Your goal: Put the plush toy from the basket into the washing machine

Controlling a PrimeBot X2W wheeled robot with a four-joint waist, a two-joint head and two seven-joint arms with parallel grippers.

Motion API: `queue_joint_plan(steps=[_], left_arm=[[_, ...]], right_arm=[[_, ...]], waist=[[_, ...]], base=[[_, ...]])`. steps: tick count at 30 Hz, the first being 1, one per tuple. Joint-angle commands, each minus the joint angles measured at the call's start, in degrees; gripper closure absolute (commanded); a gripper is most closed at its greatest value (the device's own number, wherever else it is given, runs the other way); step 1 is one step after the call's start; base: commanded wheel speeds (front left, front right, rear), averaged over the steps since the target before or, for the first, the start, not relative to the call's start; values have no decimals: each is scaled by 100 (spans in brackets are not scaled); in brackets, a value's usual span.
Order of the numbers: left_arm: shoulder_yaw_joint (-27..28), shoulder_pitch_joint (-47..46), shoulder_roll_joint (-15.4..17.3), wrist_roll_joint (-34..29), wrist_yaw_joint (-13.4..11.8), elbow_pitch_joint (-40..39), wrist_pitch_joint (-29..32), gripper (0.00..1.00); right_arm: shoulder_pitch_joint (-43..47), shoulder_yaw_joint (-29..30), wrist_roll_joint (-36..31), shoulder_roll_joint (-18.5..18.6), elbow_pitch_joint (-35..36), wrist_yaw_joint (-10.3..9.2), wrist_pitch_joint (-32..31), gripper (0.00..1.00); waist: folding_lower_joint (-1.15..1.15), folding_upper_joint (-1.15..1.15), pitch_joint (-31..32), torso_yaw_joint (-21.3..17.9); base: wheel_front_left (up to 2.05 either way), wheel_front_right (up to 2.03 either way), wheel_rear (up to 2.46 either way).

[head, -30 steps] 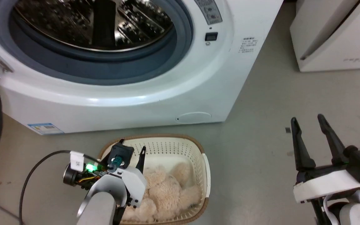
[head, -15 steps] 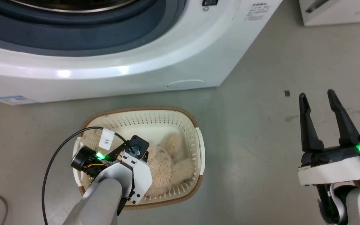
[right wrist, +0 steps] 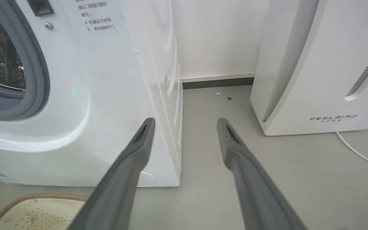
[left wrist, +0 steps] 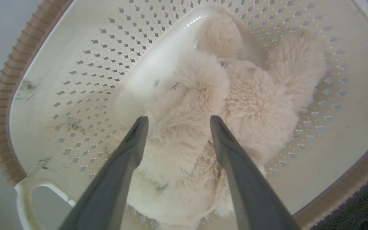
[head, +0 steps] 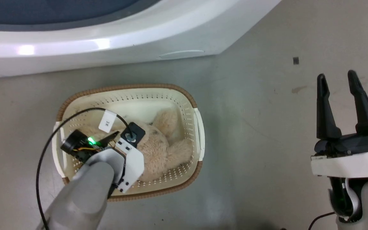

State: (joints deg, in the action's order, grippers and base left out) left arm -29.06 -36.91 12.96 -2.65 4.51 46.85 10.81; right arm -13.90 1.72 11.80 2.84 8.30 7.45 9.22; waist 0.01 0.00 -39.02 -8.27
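**A:** Straddling a fluffy lobe of the plush toy [left wrist: 251, 105], the left gripper [left wrist: 177, 118] has its two fingers spread, one on each side of the fur. They are not pinching it.

**B:** So the bear hasn't left the basket?

**A:** No. It lies on the bottom of the basket [head: 129, 87], towards the robot's right side, limbs flopped against the perforated wall. The basket sits on the floor [head: 251, 127], just in front of the washing machine [head: 107, 48].

**B:** And the other arm?

**A:** The right gripper [head: 336, 78] is also spread and carries nothing. It hangs over bare floor, well apart from the basket.

**B:** How far along, then?

**A:** Early, I'd say. Nothing has been delivered yet. What's left is to close on the toy, lift it clear of the rim, carry it to the drum mouth and let go inside.
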Motion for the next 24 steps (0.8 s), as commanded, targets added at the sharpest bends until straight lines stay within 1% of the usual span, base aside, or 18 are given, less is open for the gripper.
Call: queue_joint_plan(steps=[1,14,18,20,21,22,24], left_arm=[[-111,-216,77,23,26,157,32,0],[-651,-1023,298,139,102,923,45,0],[-807,-1211,313,179,92,1159,21,0],[-922,-1305,311,156,35,1277,-52,0],[-995,-1345,314,132,27,1336,-76,19],[-1032,-1379,316,144,15,1393,-68,100],[-1101,-1442,312,179,1,1511,-50,100]], right_arm=[[-161,18,63,2,72,2,61,0],[-448,38,218,3,221,3,216,0],[-540,22,258,3,266,3,264,0],[-587,21,282,3,280,3,287,0],[-612,24,297,3,286,3,299,0],[-639,30,313,3,295,3,311,0],[-687,45,345,3,310,3,335,0]], waist=[[-1,0,-161,-43],[-1,0,-889,-151],[-1,0,-1082,-171],[-1,0,-1165,-177],[-1,0,-1199,-180],[-1,0,-1229,-181],[-1,0,-1276,-188]], base=[[0,0,0],[0,0,0],[0,0,0],[0,0,0],[0,0,0],[0,0,0],[0,0,0]])
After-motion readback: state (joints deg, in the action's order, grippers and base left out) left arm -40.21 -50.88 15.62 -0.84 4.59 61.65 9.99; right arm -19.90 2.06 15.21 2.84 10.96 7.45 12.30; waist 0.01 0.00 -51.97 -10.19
